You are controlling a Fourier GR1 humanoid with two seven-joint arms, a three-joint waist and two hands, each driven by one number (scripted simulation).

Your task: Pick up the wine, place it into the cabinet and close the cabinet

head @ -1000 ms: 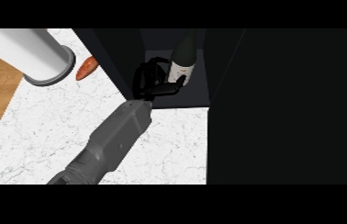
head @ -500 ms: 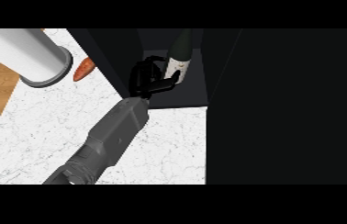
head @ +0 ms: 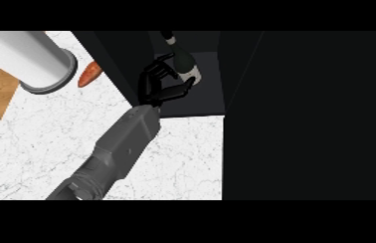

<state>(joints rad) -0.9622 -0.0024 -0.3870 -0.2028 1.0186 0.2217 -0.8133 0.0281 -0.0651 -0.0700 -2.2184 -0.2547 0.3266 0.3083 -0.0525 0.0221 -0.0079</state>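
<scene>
The wine [head: 183, 62] stands inside the dark cabinet [head: 209, 95] at upper centre, the hand [head: 158, 85] still overlapping its lower part, so moving the hand clear and closing the cabinet remain.

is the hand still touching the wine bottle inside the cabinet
Cannot tell. In the head view the hand overlaps the wine bottle's lower part; neither contact nor gap shows plainly.

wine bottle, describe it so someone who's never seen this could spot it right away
Find the dark open cabinet on the white marble counter. Inside it, just past the black hand, stands the wine bottle: dark green glass with a pale label, unlike the orange carrot and grey cylinder outside.
</scene>
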